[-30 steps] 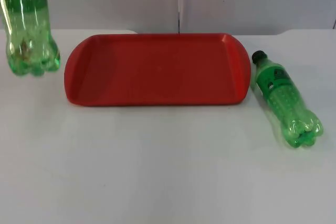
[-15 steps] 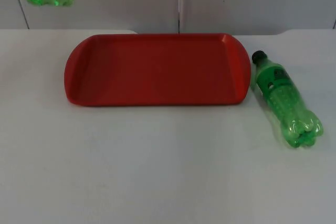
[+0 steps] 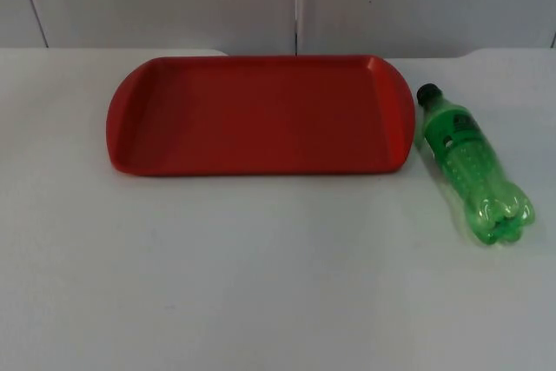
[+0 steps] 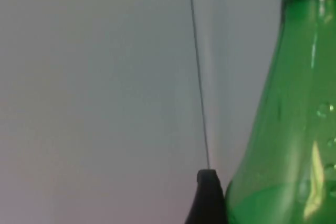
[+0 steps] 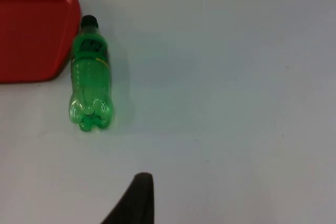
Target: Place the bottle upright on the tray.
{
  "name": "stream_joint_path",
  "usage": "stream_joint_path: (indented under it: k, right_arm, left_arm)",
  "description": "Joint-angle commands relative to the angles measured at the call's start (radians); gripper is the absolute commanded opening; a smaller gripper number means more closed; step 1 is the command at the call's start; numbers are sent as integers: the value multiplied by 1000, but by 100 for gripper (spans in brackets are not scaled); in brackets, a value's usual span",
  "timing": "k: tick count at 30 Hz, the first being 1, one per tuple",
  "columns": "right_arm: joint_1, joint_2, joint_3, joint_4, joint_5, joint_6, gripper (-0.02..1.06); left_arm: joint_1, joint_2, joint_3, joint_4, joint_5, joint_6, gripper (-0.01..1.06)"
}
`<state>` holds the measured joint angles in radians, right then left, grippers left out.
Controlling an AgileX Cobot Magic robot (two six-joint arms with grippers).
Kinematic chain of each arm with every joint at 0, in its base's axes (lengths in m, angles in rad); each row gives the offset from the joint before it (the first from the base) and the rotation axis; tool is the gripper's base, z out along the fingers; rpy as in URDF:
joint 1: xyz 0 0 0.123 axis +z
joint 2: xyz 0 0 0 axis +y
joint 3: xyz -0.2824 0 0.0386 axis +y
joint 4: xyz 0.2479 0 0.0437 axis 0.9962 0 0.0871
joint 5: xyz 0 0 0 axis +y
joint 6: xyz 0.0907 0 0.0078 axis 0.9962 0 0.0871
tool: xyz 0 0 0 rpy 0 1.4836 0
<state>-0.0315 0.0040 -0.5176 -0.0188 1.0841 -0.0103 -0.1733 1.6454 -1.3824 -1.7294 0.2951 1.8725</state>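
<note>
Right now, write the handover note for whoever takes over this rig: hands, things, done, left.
Left hand: a green bottle sits right beside its fingertip in the left wrist view, raised in front of the grey wall; the grip itself cannot be made out.
Right hand: waits above the table, aimed toward the second bottle.
That second bottle lies on its side on the table, just right of the red tray, cap toward the wall.
Done: nothing stands on the tray.
Left: set a bottle upright on the tray.
</note>
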Motion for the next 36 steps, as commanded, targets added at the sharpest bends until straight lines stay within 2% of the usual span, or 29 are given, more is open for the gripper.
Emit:
stream_joint_path:
  k: [1, 3, 5, 9, 13, 15, 16, 21, 22, 24, 26, 30, 31, 34, 35, 36]
  right_arm:
    - [-5, -4, 1, 3, -7, -5, 105]
    - [-5, -4, 1, 3, -7, -5, 105]
    - [-5, -4, 1, 3, -7, -5, 105]
    - [-5, -4, 1, 3, -7, -5, 105]
    - [-5, -4, 1, 3, -7, -5, 105]
    - [-5, -4, 1, 3, -7, -5, 105]
    - [-5, -4, 1, 3, -7, -5, 105]
    - [-5, -4, 1, 3, -7, -5, 105]
    - [-5, -4, 1, 3, -7, -5, 105]
    - [-5, -4, 1, 3, -7, -5, 105]
    - [-5, -4, 1, 3, -7, -5, 105]
    - [-5, -4, 1, 3, -7, -5, 105]
    - [-5, -4, 1, 3, -7, -5, 105]
    - [-5, -4, 1, 3, -7, -5, 105]
    - [-5, -4, 1, 3, -7, -5, 105]
    - [-5, -4, 1, 3, -7, -5, 105]
  left_arm:
    - [1, 6, -12, -15, -24, -7, 0]
    - [1, 9, -13, -15, -74, -48, 0]
    - [1, 10, -13, -15, -91, -86, 0]
    - [1, 10, -19, -15, -251, -365, 0]
    - [-2, 10, -19, -13, -346, -354, 0]
    - [-7, 10, -19, 126, -374, -353, 0]
    - [-7, 10, -19, 126, -374, -353, 0]
    - [-93, 10, -19, 460, -614, -353, 0]
    - [-93, 10, -19, 460, -614, -353, 0]
    - [-142, 10, -19, 556, -683, -371, 0]
    - [-156, 10, -19, 589, -697, -402, 0]
    - [-165, 19, -19, 727, -667, -880, 0]
    - [-165, 19, -19, 727, -667, -880, 0]
    - [-164, 64, -19, 1026, -667, -1219, 0]
    - [-164, 64, -19, 1026, -667, -1219, 0]
    - [-166, 80, -19, 1124, -667, -1318, 0]
